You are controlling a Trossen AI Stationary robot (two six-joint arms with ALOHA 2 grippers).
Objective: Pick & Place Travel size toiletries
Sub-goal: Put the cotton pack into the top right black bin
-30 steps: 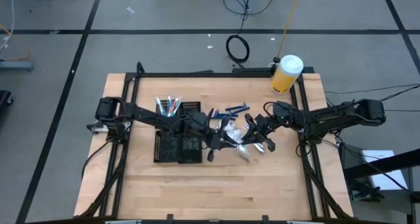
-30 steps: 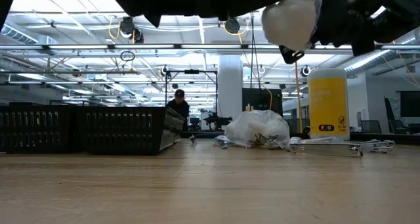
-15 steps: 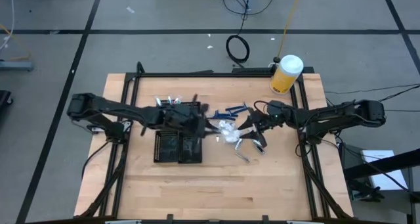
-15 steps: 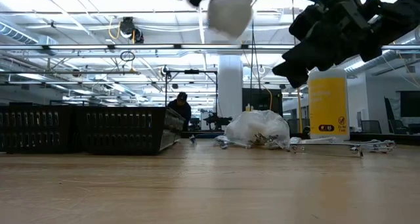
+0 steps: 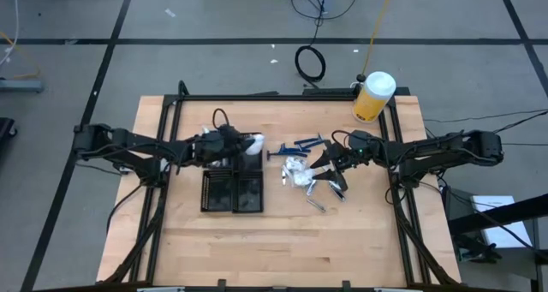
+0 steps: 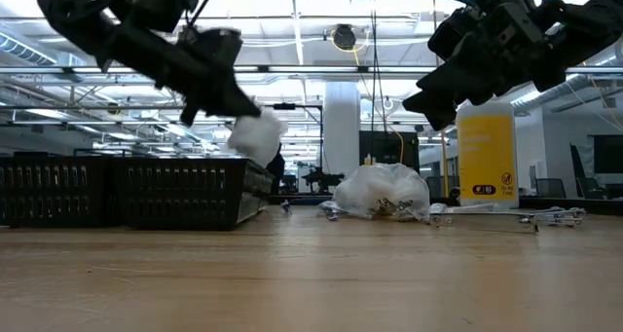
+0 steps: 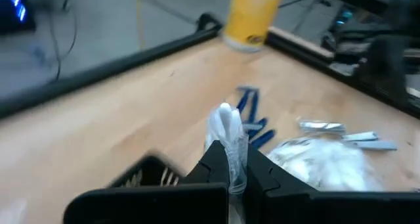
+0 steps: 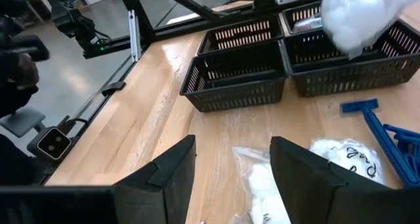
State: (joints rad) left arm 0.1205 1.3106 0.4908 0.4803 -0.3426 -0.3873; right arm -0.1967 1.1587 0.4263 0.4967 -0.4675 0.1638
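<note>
My left gripper (image 5: pixel 242 145) is over the far right compartment of the black tray (image 5: pixel 233 192) and is shut on a white packet (image 5: pixel 253 142), also seen in the low view (image 6: pixel 258 137). My right gripper (image 5: pixel 330 161) hangs open above the pile of white-clear packets (image 5: pixel 295 174) lying on the table, with nothing between its fingers (image 8: pixel 167 175). Blue razor pieces (image 5: pixel 300 145) lie beyond the pile, and silvery tubes (image 5: pixel 321 198) lie on its near side. Sticks stand in the tray's far left compartment (image 5: pixel 218 138). My left gripper pinches the white packet's near end (image 7: pixel 231 159) between its two fingers (image 7: pixel 213 166). The rest of the packet sticks out past the fingertips. The fingers come from the table's left, slanting a little downward. The packet is lifted clear, above the tray's rim (image 6: pixel 195 162).
A big yellow jar with a white lid (image 5: pixel 373 97) stands at the far right corner. A black frame (image 5: pixel 282 97) runs along the table's far edge and sides. Bare wood (image 5: pixel 282 249) stretches across the near half of the table.
My left gripper has carried the white packet from beside the pile toward the table's left edge and come down over the tray's far right compartment. It rolled about its own line on the way. My right gripper has swung its fingers a little toward the far edge.
</note>
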